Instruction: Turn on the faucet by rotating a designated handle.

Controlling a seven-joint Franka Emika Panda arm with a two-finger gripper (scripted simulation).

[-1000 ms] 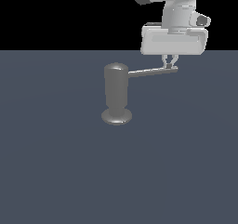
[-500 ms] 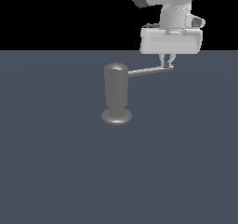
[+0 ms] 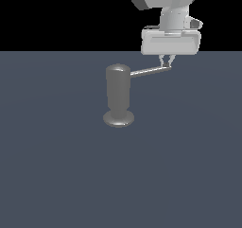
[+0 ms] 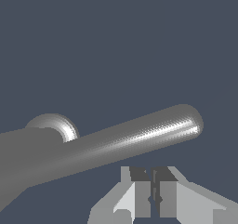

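Faucet (image 3: 118,97) handle (image 3: 150,71) tip meets the nearly closed claw (image 3: 167,61).

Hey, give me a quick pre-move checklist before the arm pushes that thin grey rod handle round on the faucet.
1. Gripper at the tip end of the thin straight grey metal rod handle, far from the pivot: ok.
2. Fingers closed together, nothing between them: ok for a push.
3. Fingers touching the handle: cannot tell; the wrist view shows them beside the rod, a gap unclear.
4. Dull grey upright cylinder faucet standing upright on its disc base: ok.
5. Which way the handle must turn: cannot tell.
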